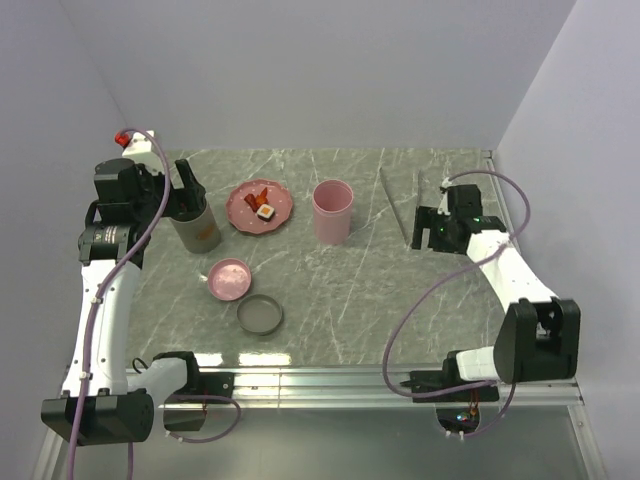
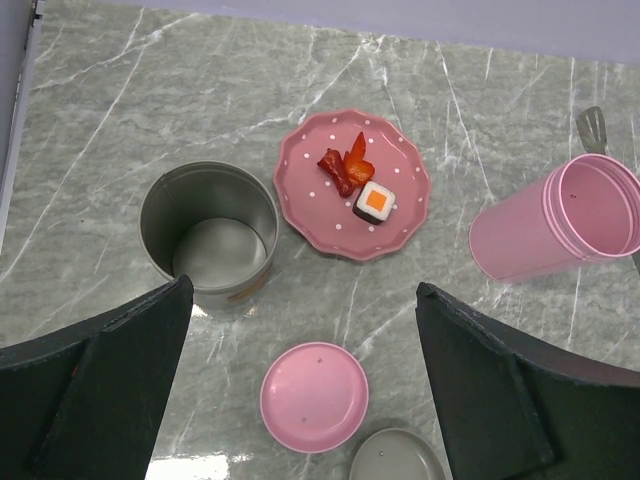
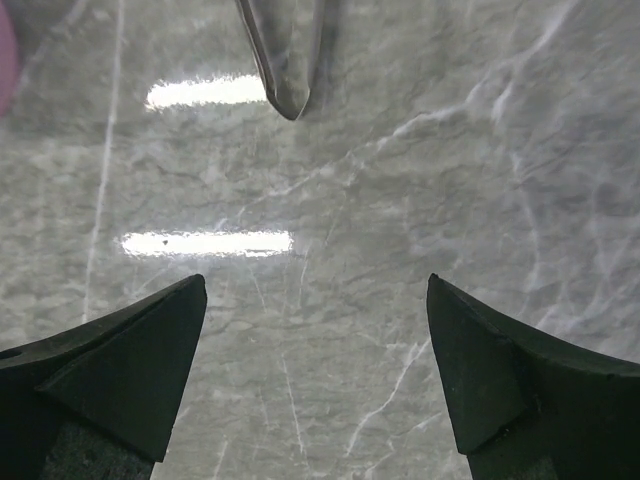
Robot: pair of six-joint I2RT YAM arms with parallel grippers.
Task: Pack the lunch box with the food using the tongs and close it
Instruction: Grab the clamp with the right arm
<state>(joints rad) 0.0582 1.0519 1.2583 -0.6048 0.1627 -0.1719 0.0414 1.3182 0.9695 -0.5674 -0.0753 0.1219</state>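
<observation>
Left gripper (image 2: 303,290): fingers spread wide, nothing between them. Grey tin (image 2: 208,235) just ahead-left of it, upright, open, empty. Pink dotted plate (image 2: 300,200) straight ahead, holding food: red-orange strips (image 2: 343,168) close beside white cube (image 2: 375,202) with orange top. Pink cup (image 2: 560,230) ahead-right, empty. Pink lid (image 2: 314,397) under gap between fingers, grey lid (image 2: 397,458) just beside it. Right gripper (image 3: 316,282): fingers wide apart, empty. Tongs (image 1: 392,203) flat on table (image 1: 350,290), one tip just ahead of it, untouched.

Top cam high rear, wrist cams close, downward, top/L share plate (image 1: 242,210)
</observation>
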